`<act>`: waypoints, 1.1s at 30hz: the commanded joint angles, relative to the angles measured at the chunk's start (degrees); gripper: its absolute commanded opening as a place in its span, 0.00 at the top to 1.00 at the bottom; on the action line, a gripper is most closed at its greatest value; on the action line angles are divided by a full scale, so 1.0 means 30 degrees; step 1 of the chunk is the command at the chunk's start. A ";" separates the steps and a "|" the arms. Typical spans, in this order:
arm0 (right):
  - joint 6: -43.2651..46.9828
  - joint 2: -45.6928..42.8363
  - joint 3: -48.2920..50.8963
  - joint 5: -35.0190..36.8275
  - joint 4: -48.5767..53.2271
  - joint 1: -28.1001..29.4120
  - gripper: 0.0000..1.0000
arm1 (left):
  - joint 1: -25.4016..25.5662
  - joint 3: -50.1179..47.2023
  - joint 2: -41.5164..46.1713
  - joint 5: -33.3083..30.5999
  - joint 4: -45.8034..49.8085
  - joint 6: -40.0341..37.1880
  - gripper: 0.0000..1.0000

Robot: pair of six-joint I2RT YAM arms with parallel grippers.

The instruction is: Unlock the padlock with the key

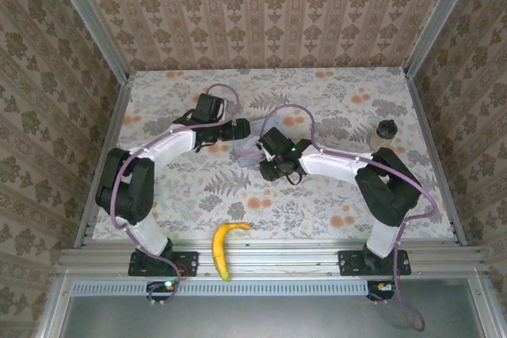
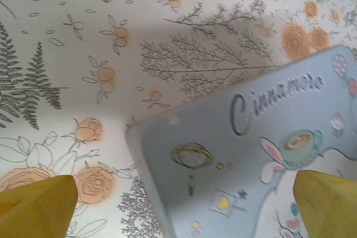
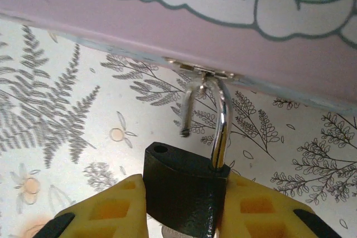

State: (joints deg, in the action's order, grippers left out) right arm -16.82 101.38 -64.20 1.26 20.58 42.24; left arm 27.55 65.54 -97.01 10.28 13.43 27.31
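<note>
**Padlock (image 3: 184, 185) held at the tin (image 3: 167, 20)**

Top view: the tin (image 1: 249, 156) sits on the worktop (image 1: 198, 195) between both arms.
Left wrist: the left gripper (image 2: 184, 204) hangs released above the tin's lid.
Right wrist: the right gripper (image 3: 184, 213) clenches the padlock under the tin's hasp (image 3: 203, 73), one shackle (image 3: 222, 121) end out.

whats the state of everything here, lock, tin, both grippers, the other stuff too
padlock: unlocked, shackle popped open, free end out of the body, hooked through the tin's hasp
tin: closed
right gripper: shut on the padlock body
left gripper: open, above the tin
jar: upright, lid on
banana: unpeeled, lying flat at the near edge
</note>
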 commanded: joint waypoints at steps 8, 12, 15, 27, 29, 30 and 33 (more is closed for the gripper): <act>-0.1199 -0.0158 0.0236 0.0025 -0.0502 -0.0500 0.95 | 0.1856 -0.1205 0.1463 -0.2809 0.2026 -0.0915 0.00; -0.1860 -0.0351 0.1073 -0.0512 -0.1720 -0.0828 0.95 | 0.1979 -0.1874 0.1375 -0.3325 0.2197 -0.0788 0.00; -0.2264 -0.0411 0.1476 -0.0793 -0.2406 -0.1041 0.95 | 0.1993 -0.2351 0.1210 -0.3427 0.2125 -0.0318 0.00; -0.3418 -0.0878 0.2143 -0.1062 -0.3467 -0.1153 0.95 | 0.1979 -0.3243 0.0924 -0.3367 0.1663 0.0383 0.00; -0.3825 -0.0923 0.2262 -0.0984 -0.3625 -0.1148 0.95 | 0.2003 -0.3170 0.0836 -0.3353 0.1880 0.0261 0.00; -0.4032 -0.0945 0.2313 -0.0919 -0.3693 -0.1143 0.96 | 0.2000 -0.3147 0.0790 -0.3398 0.1935 0.0271 0.00; -0.4591 -0.1033 0.2492 -0.0760 -0.3872 -0.1131 0.96 | 0.2008 -0.3184 0.0566 -0.3369 0.1797 0.0376 0.00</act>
State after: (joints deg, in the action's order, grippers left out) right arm -27.70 100.38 -57.49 -1.76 10.44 39.13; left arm 33.41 57.82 -93.47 2.35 14.57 28.25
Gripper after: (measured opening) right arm 0.281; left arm 0.999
